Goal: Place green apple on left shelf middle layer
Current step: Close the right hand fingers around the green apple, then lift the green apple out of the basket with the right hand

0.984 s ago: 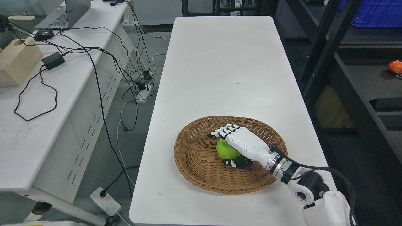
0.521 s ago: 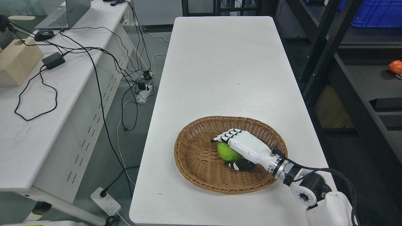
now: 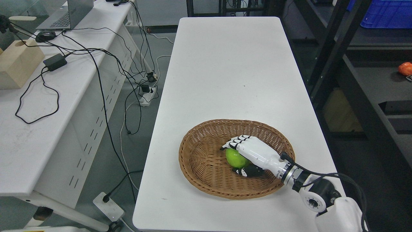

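Green apple (image 3: 234,158): lies inside the wicker basket (image 3: 199,161), right of its centre, partly covered from above.

Right hand (image 3: 249,154): white with black joints, its arm entering from the lower right. Fingers (image 3: 234,143) curl over the top of the apple, thumb (image 3: 246,171) tucked beneath at the near side; the hand wraps the fruit.

Wicker basket: oval, brown, resting on the white bench (image 3: 225,64) near its front edge.

Side desk (image 3: 48,106): left, across an aisle; carries a laptop (image 3: 66,14), a wooden box (image 3: 17,62) and black cables (image 3: 58,93).

Dark shelving (image 3: 357,80): right of the bench; holds an orange object (image 3: 405,68) and a blue bin (image 3: 386,13).
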`<state>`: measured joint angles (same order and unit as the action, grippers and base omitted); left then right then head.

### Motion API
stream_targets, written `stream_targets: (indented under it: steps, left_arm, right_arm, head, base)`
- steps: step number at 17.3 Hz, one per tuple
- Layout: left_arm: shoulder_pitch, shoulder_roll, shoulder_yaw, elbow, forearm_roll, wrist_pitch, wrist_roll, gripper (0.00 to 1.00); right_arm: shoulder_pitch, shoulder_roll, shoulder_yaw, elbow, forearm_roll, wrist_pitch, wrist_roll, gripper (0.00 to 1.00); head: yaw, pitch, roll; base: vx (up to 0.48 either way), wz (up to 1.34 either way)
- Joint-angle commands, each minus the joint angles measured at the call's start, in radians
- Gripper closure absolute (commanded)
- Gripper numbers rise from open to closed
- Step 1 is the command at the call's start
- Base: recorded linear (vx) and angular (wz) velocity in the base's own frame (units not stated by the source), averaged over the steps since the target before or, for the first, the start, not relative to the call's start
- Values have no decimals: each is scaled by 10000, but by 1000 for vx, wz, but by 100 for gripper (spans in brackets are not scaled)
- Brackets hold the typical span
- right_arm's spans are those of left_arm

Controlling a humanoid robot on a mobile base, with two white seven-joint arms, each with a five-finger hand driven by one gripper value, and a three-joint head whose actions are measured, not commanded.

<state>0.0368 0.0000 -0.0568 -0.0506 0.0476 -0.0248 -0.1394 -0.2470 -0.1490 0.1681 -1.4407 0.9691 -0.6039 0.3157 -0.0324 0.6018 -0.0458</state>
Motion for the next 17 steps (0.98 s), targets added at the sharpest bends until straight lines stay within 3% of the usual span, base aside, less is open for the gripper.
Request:
stream_targets:
  steps: [1, 2, 3, 9, 11, 14, 17]
  left_arm:
    - [0, 175, 0, 0, 0, 2, 13, 0]
    - [0, 175, 0, 0, 0, 2, -2, 0]
    - [0, 175, 0, 0, 0, 2, 13, 0]
    - [0, 175, 0, 0, 0, 2, 13, 0]
    - [0, 175, 0, 0, 0, 2, 13, 0]
    - [0, 175, 0, 0, 0, 2, -2, 0]
    - [0, 175, 0, 0, 0, 2, 13, 0]
  right_arm:
    - [168, -289, -605, 188, -470, -248, -151, 80]
    - [169, -320, -820, 172, -594, -357, -135, 97]
    - [229, -487, -1172, 96, -701, -434, -120, 99]
    - [1011, -872, -3151, -823, -2648, -1232, -242, 100]
    - [1089, -598, -4040, -1131, -2865, -1065, -1173, 100]
    - [1074, 276, -4534, -1314, -2850, 570, -2814, 100]
    - [1043, 309, -4519, -1438, -2835, 2123, -4196, 100]
  head:
    - [0, 0, 0]
    - [0, 0, 0]
    - [0, 0, 0]
    - [0, 0, 0]
    - [0, 0, 0]
    - [0, 0, 0]
    - [0, 0, 0]
  base:
    - [0, 0]
    - [0, 0]
    - [0, 0]
    - [0, 0]
    - [0, 0]
    - [0, 0]
    - [-1, 4]
